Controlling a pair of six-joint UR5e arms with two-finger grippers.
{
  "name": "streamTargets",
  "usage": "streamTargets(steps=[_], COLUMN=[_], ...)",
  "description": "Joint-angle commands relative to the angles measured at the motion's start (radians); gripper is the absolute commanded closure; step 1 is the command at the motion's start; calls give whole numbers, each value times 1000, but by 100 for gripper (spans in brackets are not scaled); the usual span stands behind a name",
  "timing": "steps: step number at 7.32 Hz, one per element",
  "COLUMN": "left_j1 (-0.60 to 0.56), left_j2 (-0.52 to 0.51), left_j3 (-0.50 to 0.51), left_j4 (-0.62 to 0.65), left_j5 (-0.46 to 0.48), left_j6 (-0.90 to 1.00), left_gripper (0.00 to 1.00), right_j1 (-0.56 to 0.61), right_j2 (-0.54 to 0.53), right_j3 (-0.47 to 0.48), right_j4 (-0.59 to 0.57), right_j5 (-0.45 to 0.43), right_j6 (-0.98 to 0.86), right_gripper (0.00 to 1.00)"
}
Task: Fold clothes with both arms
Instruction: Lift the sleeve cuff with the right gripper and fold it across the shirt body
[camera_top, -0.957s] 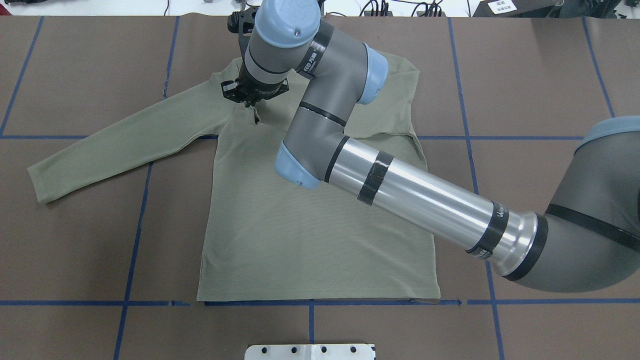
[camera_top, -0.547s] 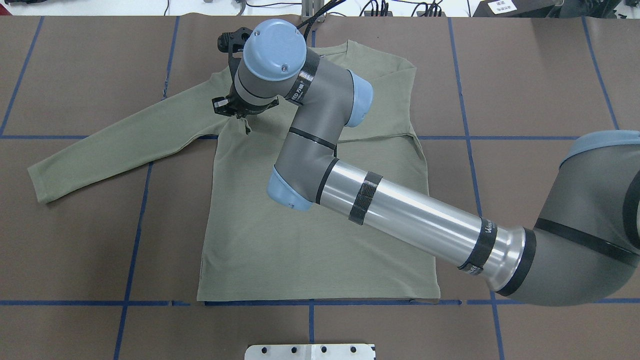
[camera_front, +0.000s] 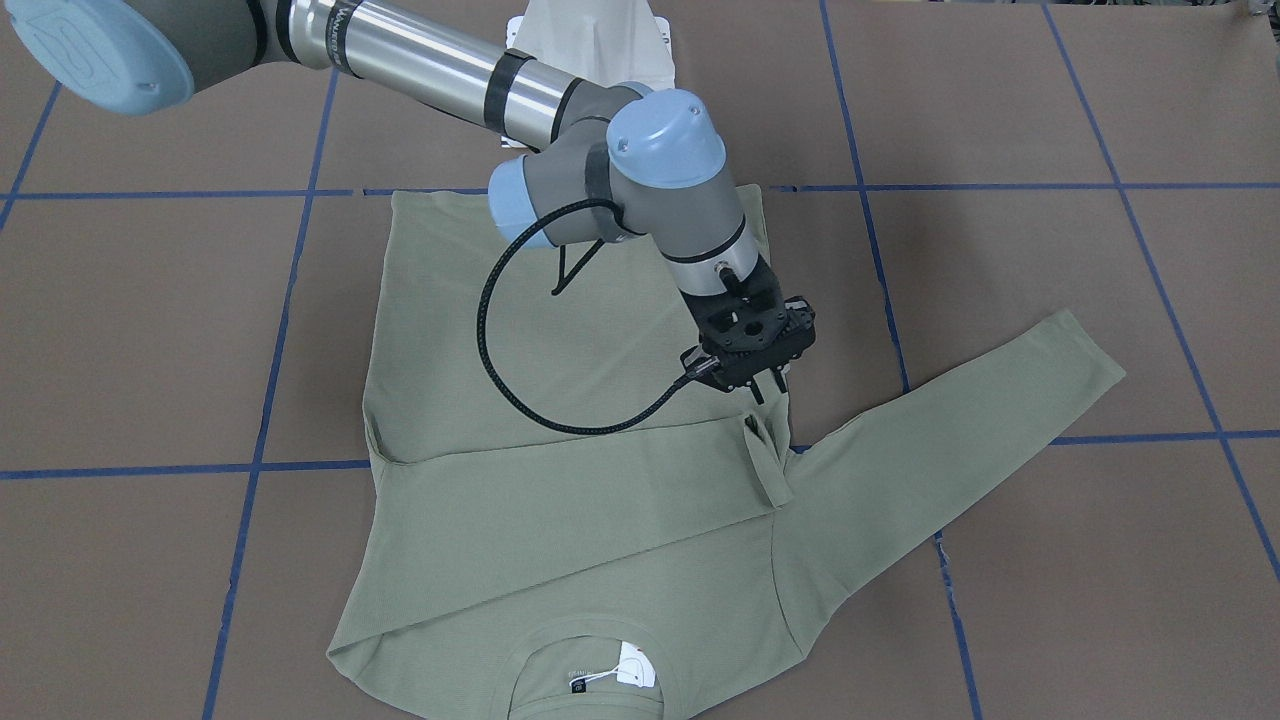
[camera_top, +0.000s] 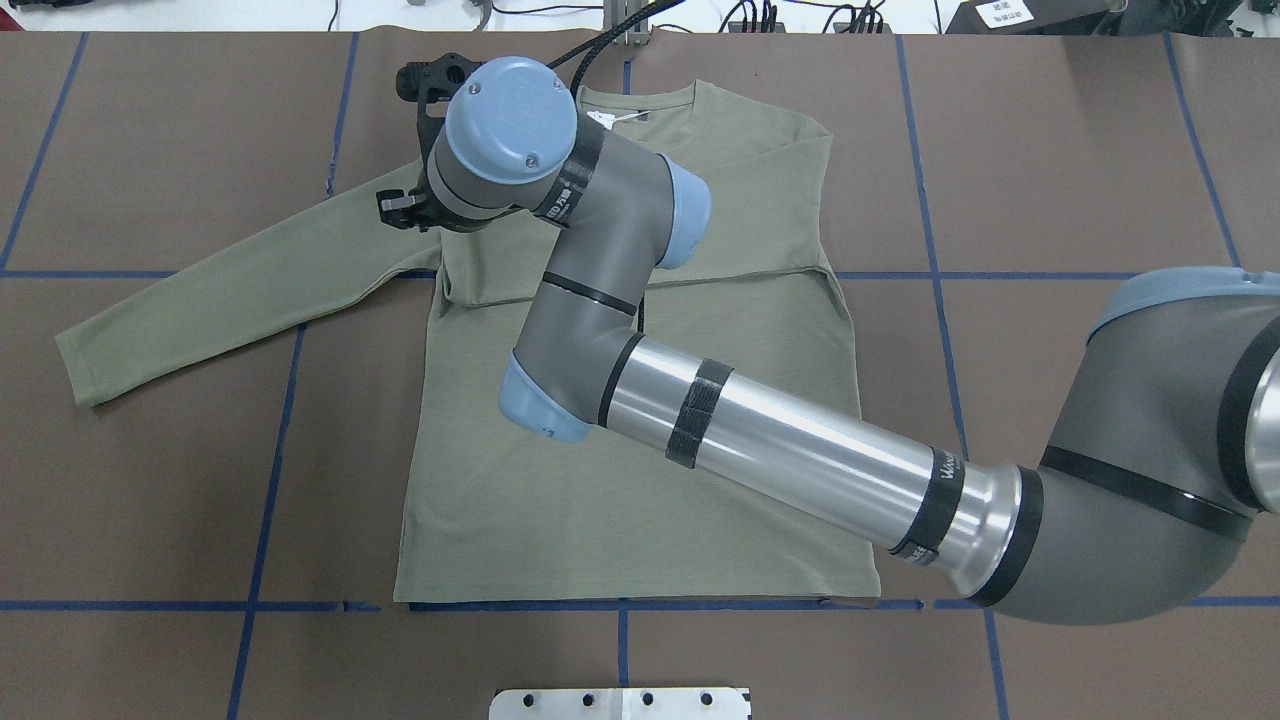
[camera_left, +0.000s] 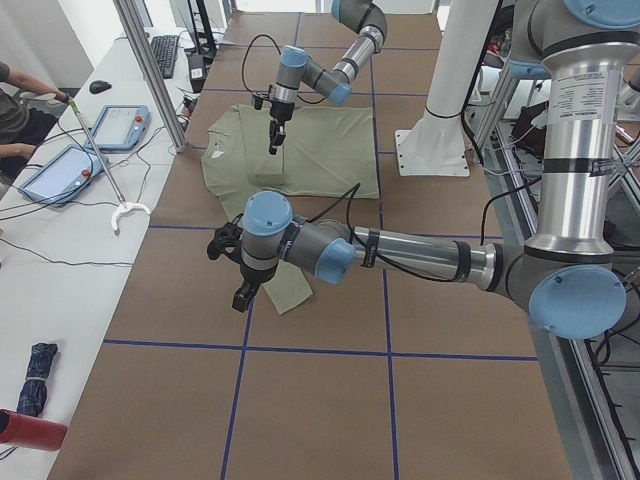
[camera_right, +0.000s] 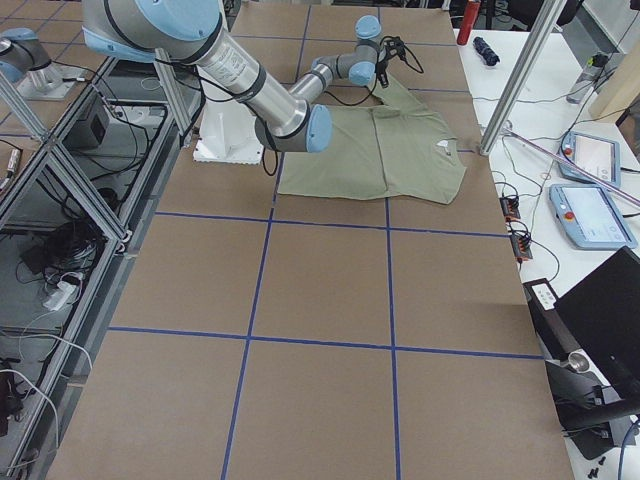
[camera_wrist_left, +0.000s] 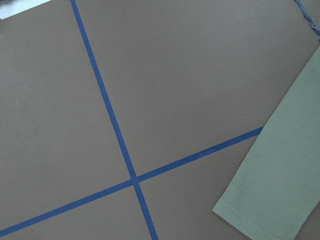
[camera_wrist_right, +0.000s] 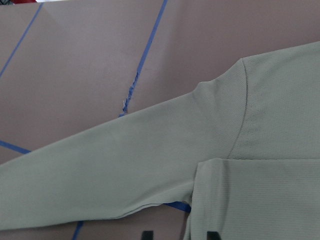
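Observation:
The sage-green shirt (camera_top: 640, 480) lies flat on the table, collar and white tag (camera_front: 635, 665) on the far side from the robot. One sleeve (camera_front: 560, 480) is folded across the chest, and its cuff (camera_front: 768, 455) rests by the opposite armpit. The other sleeve (camera_top: 230, 290) is stretched out. My right gripper (camera_front: 768, 390) hovers just above that cuff, open and empty. Its two fingertips (camera_wrist_right: 146, 234) stand apart in the right wrist view. My left gripper (camera_left: 240, 292) shows only in the exterior left view, high above the outstretched sleeve's cuff (camera_wrist_left: 275, 200). I cannot tell whether it is open or shut.
The brown table cover carries a grid of blue tape (camera_top: 270, 450). The white pedestal base (camera_top: 620, 702) stands at the robot's edge. In the exterior left view, a side desk with tablets (camera_left: 120, 125) and an aluminium post (camera_left: 150, 70) lie beyond the far edge.
My right gripper has moved left, toward the shoulder of the outstretched sleeve. The cuff that hung under it now lies on the chest with its edge still curled up, free of the fingers.

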Motion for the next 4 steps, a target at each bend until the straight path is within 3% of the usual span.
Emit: streamTargets(steps=[1,3,4], left_j1=[0,24,84], left_j2=[-3,-8,0], left_j3=[9,18,18], left_j4=[0,-8,-81], left_j5=[0,1,3], left_j6=[-2,-93,-233], left_gripper=[0,0,0], right_j1=[-27,-12,19], right_j2=[12,5,-47], right_j3=[-9,20,118], right_j4=[19,-91,-202], right_j5=[-45,-26,22], right_j6=[121,131,132], right_gripper=[1,0,0])
